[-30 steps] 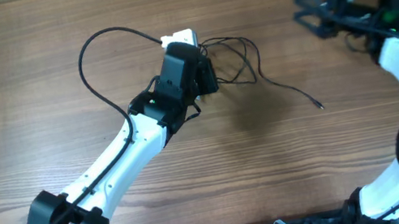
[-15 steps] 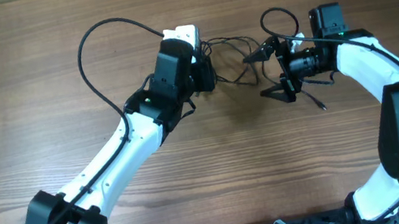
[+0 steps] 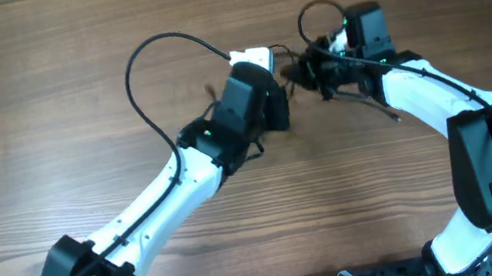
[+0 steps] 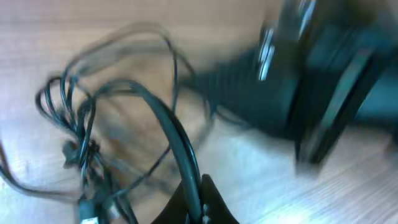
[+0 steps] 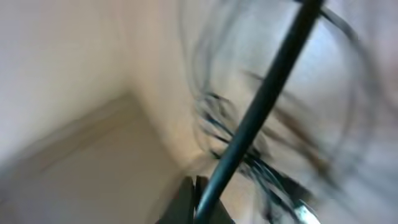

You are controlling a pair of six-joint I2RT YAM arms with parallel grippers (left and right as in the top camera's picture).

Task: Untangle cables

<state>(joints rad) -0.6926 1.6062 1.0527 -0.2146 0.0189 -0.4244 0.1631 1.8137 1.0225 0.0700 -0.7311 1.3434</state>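
Overhead: left claw [image 3: 278,102] and right claw [image 3: 301,72] meet mid-desk [image 3: 39,114]. The cables [image 3: 386,113] are bunched between them, with 1 loose tail trailing right.

Left wrist: left claw [image 4: 202,208] is together, pinching 1 strand. The cables [image 4: 78,134] sit knotted to its left.

Right wrist: blurry, but right claw [image 5: 198,202] looks clamped on 1 strand of the cables [image 5: 217,118] too.

We judge it early: 2 grips set, nothing separated, all the pulling apart left.

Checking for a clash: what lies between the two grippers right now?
The tangled black cables, seen in the overhead view; left gripper and right gripper nearly meet.
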